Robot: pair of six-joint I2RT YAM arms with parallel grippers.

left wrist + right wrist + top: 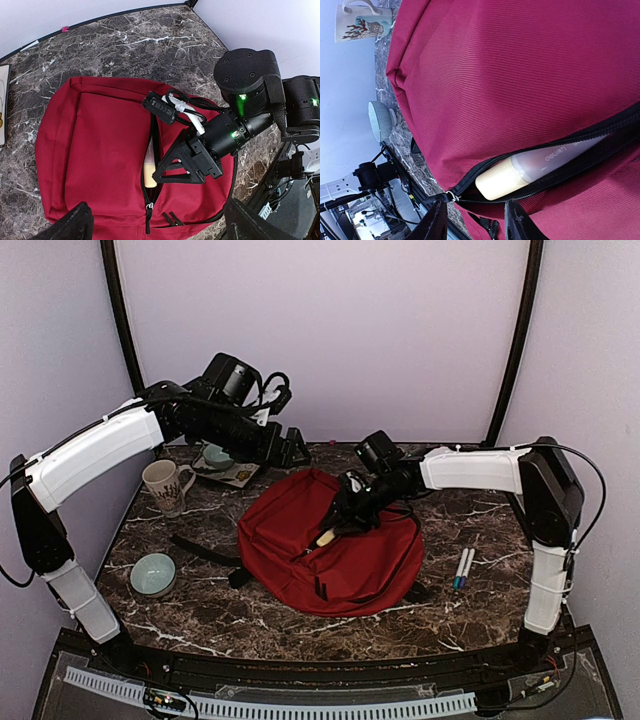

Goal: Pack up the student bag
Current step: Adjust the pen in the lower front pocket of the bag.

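The red student bag [365, 565] lies flat in the middle of the marble table, its front zipper partly open. A clear tube with a cream cap [325, 538] sticks out of the zipper slit; it also shows in the left wrist view [149, 172] and the right wrist view [520, 172]. My right gripper [333, 528] is open and empty just above the cap end, fingers [437, 225] astride the slit near the zipper pull [451, 196]. My left gripper [296, 448] is open and empty, raised high above the bag [100, 145] and looking down on it.
A painted mug [165, 485] stands at the left. A pale green bowl [153, 575] sits near the front left. Another bowl [215, 455] rests on a flat card at the back. Two pens [462, 568] lie right of the bag. A black strap [205, 550] trails left.
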